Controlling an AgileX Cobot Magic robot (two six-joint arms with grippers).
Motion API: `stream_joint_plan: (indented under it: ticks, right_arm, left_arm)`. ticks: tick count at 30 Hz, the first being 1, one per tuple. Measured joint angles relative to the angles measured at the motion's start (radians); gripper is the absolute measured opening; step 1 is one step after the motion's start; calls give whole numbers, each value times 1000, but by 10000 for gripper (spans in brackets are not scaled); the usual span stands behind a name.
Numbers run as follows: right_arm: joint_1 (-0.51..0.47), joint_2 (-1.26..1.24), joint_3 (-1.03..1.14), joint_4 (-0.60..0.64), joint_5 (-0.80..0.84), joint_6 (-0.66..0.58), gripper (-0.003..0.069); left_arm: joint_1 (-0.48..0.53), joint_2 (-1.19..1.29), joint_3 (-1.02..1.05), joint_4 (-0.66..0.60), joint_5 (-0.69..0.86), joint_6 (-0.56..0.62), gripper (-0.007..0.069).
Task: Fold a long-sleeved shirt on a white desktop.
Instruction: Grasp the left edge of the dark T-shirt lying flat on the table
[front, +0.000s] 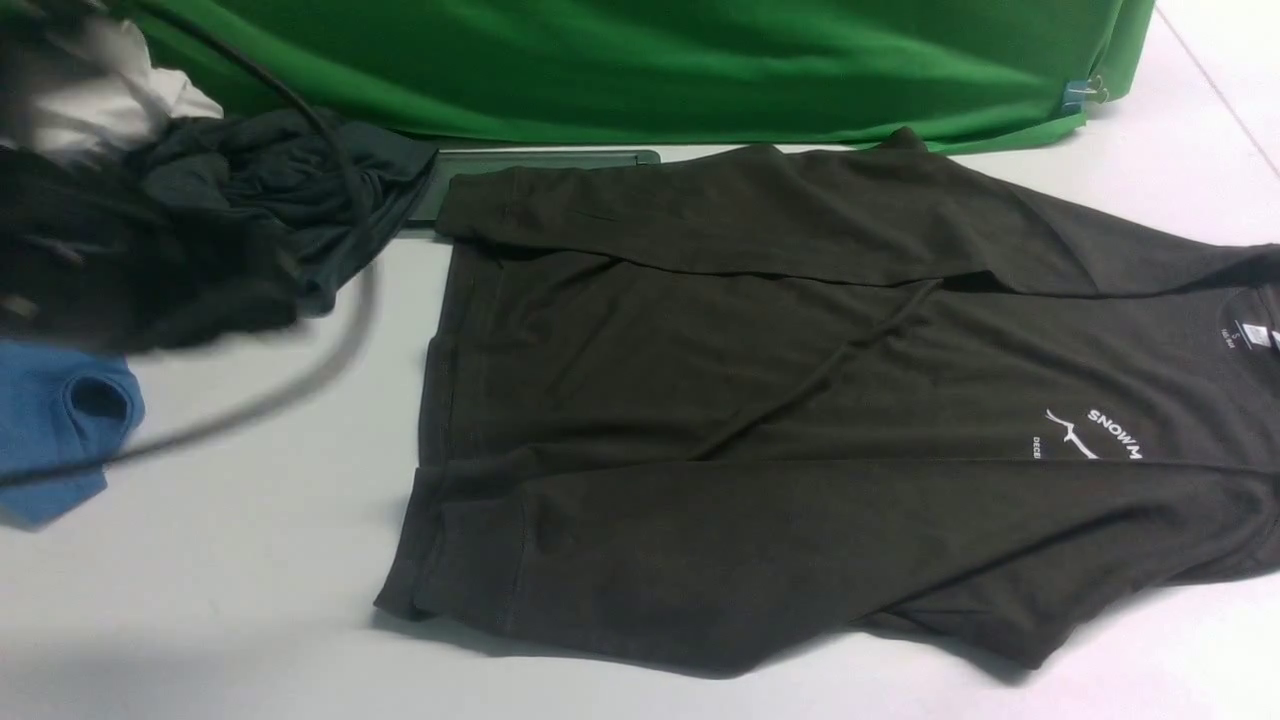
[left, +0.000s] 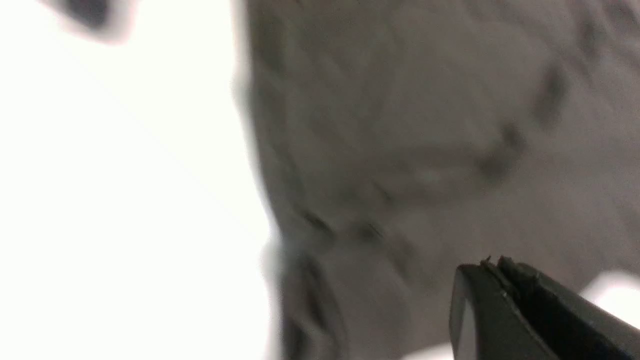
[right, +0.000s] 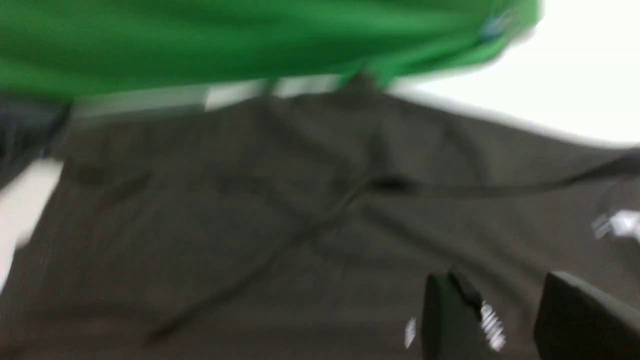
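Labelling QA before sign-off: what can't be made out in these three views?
- Front view: collar end of the long-sleeved shirt runs off the right edge, a sleeve partly covers the chest print; motion blur smears the clothes pile.
- Left wrist view: overexposed, blurred; the fabric behind the shut left gripper cannot be identified.
- Right wrist view: blur makes the print unreadable; whether the open right gripper touches the shirt is unclear.
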Motion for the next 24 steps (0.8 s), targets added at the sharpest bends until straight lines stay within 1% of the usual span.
stream_joint_plan:
  ticks: [1, 3, 4, 7, 8, 11, 12, 14, 15, 16, 18, 24]
  right_arm:
    - [30, 12, 0, 0, 13, -9, 241]
    - [54, 22, 0, 5, 23, -15, 241]
    - [80, 32, 0, 6, 25, -20, 241]
    - [139, 50, 0, 6, 31, -34, 241]
    - [154, 53, 0, 6, 32, -36, 241]
    - [178, 54, 0, 6, 32, -36, 241]
    - [187, 54, 0, 7, 32, -38, 241]
    - [193, 54, 0, 7, 32, -38, 241]
    - [194, 54, 0, 7, 32, -38, 241]
    - [194, 54, 0, 7, 32, -38, 241]
    - [194, 54, 0, 6, 32, -39, 241]
    - [194, 54, 0, 6, 34, -39, 241]
  left_arm:
    - [-14, 50, 0, -62, 40, 73, 48]
    - [-39, 82, 0, -82, 53, 121, 70]
    - [-69, 110, 0, -78, 51, 145, 94]
    - [-212, 187, 0, 20, -5, 174, 205]
    - [-272, 216, -3, 90, -28, 170, 256]
    - [-366, 262, -29, 213, -45, 109, 350]
    - [-409, 299, -63, 289, -43, 44, 405]
    - [-445, 367, -129, 370, -12, -43, 474]
    - [-445, 374, -136, 375, -7, -49, 479]
    - [-453, 429, -194, 402, 22, -76, 508]
    - [-453, 485, -253, 414, 55, -89, 528]
    - [-453, 644, -367, 428, 93, -64, 543]
